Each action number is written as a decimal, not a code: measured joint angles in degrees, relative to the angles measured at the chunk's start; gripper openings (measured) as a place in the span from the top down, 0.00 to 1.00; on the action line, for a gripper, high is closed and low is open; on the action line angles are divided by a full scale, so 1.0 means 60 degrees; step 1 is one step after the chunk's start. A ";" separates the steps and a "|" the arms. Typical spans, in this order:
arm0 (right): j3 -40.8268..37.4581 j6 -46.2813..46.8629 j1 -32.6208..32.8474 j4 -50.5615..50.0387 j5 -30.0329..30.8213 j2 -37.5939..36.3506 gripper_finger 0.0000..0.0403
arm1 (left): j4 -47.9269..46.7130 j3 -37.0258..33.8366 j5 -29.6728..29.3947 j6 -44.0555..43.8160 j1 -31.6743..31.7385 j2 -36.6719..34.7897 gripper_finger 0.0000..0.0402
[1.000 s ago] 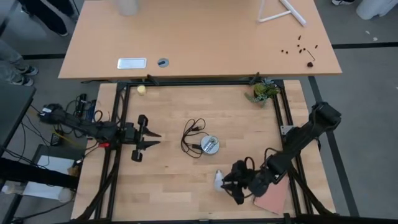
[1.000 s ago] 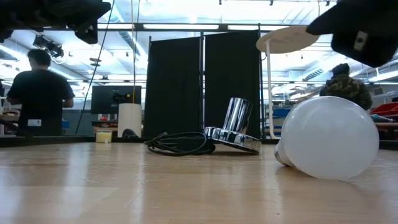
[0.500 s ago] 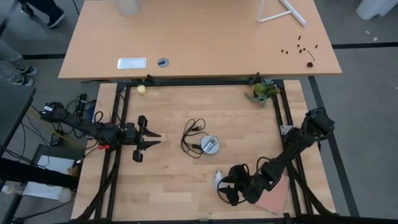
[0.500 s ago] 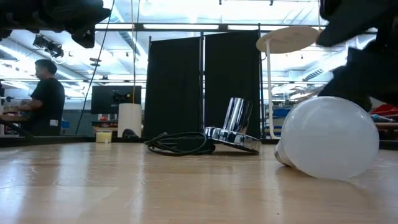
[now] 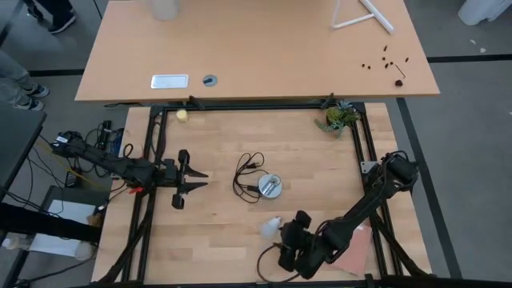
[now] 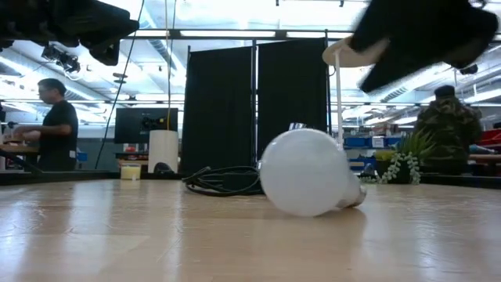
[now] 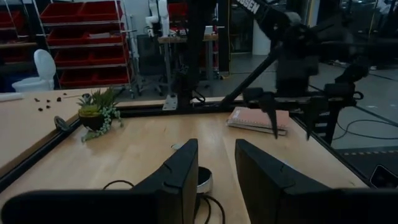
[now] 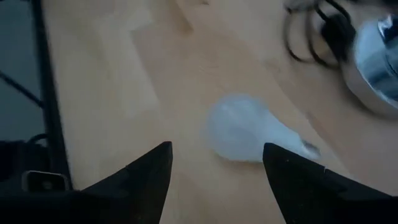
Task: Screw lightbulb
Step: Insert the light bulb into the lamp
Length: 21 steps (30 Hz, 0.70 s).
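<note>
The small white frosted pear-shaped lightbulb (image 8: 244,134) lies loose just ahead of the right gripper's (image 8: 214,171) spread fingers; the left gripper's (image 7: 214,168) fingers stand slightly parted, empty.

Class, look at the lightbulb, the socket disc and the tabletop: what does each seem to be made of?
Lightbulb: frosted white glass or plastic, matte and evenly milky; its base looks like grey metal.
Socket disc: probably polished metal, judging by its bright silvery sheen.
Tabletop: light wood, with visible plank seams and grain.
</note>
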 joint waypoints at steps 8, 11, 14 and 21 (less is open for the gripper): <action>0.0794 -0.2517 -0.0413 -0.0058 -0.0138 0.0426 0.35 | -0.1114 0.0004 0.0126 -0.0222 0.0000 0.0007 0.72; 0.0794 -0.2934 -0.0910 -0.0131 -0.0773 0.0412 0.35 | -0.1161 0.0004 0.0300 -0.0629 0.0000 0.0004 0.72; 0.0794 -0.3663 -0.1490 -0.0124 -0.1915 0.0406 0.35 | -0.1328 0.0004 0.0451 -0.0732 -0.0004 0.0004 0.72; 0.1364 -0.4773 -0.2519 -0.1605 -0.3539 0.0309 0.34 | -0.1619 0.0004 0.0413 -0.0992 -0.0004 0.0004 0.72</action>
